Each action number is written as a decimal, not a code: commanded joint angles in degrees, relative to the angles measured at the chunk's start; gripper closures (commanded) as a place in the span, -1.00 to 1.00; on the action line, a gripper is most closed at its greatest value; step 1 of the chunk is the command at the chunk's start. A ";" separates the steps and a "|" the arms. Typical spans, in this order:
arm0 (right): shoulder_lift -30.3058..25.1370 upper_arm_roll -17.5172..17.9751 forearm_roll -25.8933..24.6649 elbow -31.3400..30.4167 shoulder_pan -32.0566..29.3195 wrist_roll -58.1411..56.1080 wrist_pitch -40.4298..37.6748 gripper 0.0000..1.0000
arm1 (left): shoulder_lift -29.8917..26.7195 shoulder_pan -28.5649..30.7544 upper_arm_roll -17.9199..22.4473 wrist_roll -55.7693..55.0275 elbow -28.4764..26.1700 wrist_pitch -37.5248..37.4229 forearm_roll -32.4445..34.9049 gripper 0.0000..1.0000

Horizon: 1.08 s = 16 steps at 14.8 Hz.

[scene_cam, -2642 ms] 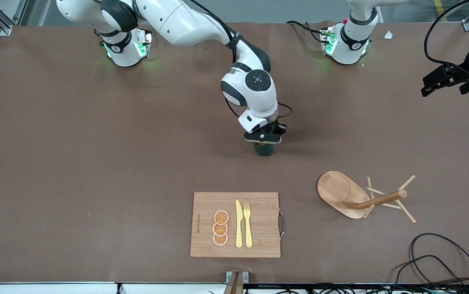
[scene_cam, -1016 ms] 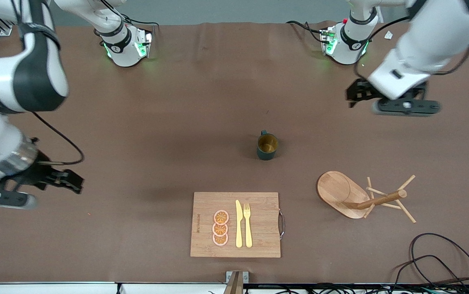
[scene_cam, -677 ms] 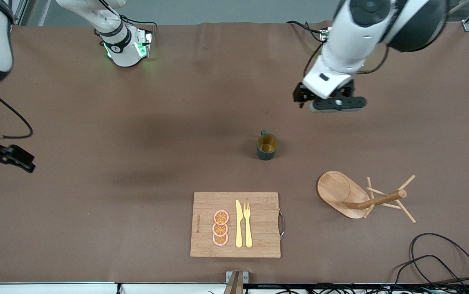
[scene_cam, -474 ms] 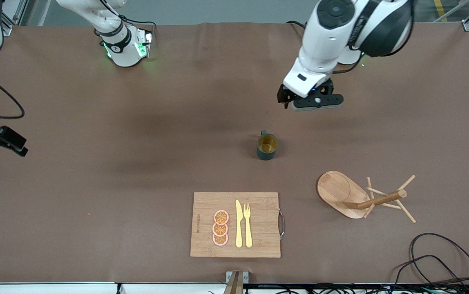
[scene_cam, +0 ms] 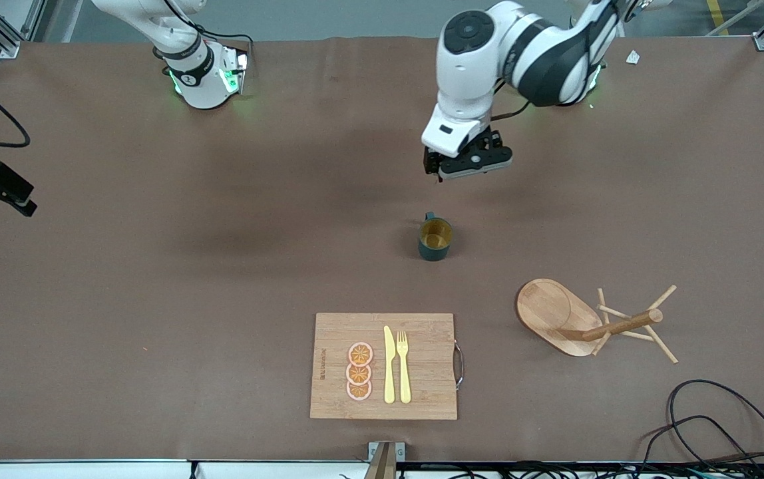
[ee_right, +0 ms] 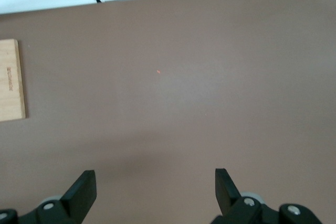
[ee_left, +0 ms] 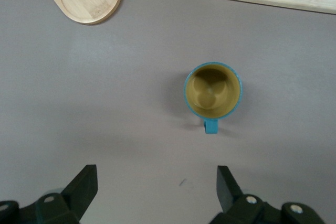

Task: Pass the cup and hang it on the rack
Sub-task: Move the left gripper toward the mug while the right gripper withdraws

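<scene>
Teal cup point(scene_cam: 435, 238) upright mid-desk, between cutting board point(scene_cam: 383, 366) and left claw point(scene_cam: 467, 164), which hangs wide open, empty; lower straight, straddle rim clear of handle; right claw point(ee_right: 152, 195) waits open, empty; rack point(scene_cam: 588, 322) standing upright nearby.

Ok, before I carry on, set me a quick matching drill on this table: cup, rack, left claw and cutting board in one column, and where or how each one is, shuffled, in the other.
Things:
1. cup
2. rack
3. left claw
4. cutting board

States:
A. open, in the air over bare table, not yet over the cup
B. carries three orange slices, a knife and a fork
C. upright on the table, held by nothing
D. wooden, oval base, toward the left arm's end of the table

Pairs: 1-C, 2-D, 3-A, 4-B
</scene>
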 commanded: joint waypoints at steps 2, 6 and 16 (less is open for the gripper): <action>-1.42 1.29 0.09 0.99 -0.69 0.10 -3.52 -1.00 | 2.53 -3.99 -0.22 -8.96 -1.54 0.28 7.27 -1.00; -1.42 1.29 0.26 1.78 -0.69 0.01 -5.81 -1.00 | 4.55 -8.64 -0.48 -25.75 -5.86 0.63 18.52 -1.00; -0.80 1.29 2.28 2.49 -0.87 -0.08 -4.84 -1.00 | 21.77 -12.61 -0.57 -64.86 -7.62 2.56 56.57 -0.83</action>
